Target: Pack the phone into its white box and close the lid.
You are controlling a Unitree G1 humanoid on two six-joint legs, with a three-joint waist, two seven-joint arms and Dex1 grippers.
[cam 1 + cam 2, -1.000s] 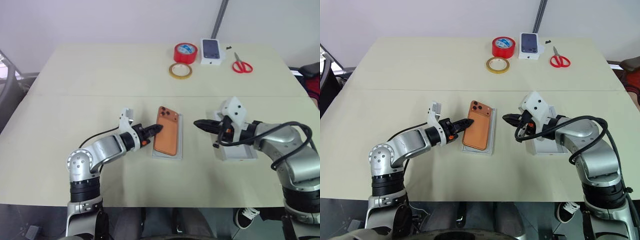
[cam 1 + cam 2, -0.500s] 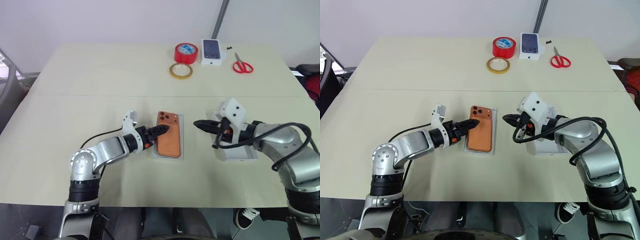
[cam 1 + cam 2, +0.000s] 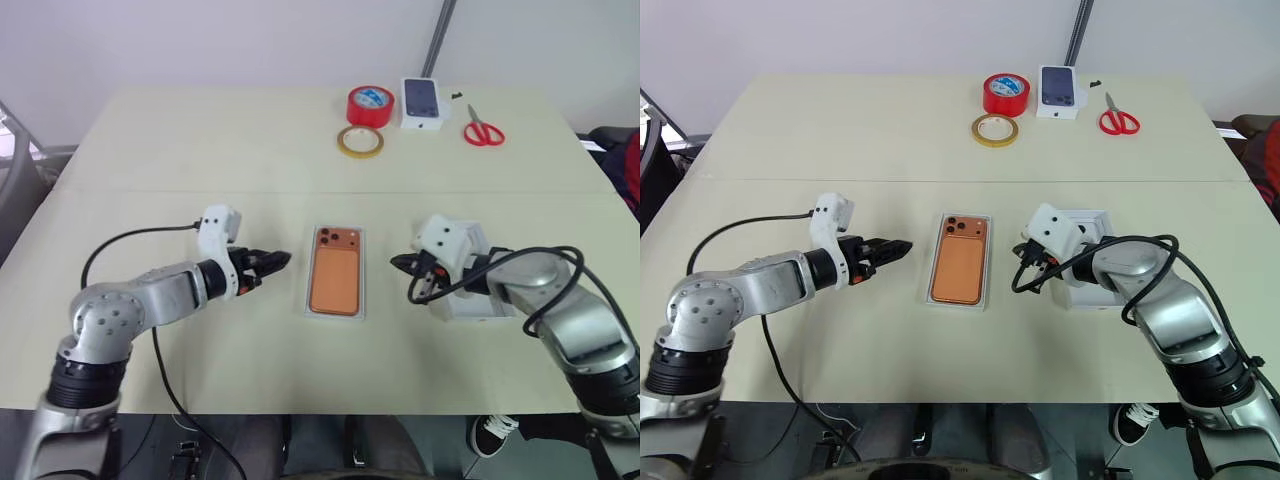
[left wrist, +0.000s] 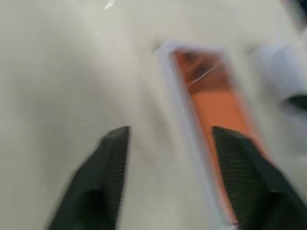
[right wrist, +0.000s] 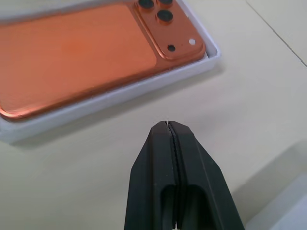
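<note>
Left end effector (image 3: 892, 247) part-open and empty, right end effector (image 3: 1024, 262) shut and empty; the phone (image 3: 960, 262) lies in the white box (image 3: 985, 300), the lid (image 3: 1101, 218) at its three o'clock not yet on.

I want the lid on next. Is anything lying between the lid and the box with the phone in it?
Nothing visible. Only bare table separates the lid from the white box holding the phone; the shut right tool hovers over that gap.

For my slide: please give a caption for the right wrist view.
Shut right pincer above the table beside the orange phone lying in its white box.
</note>
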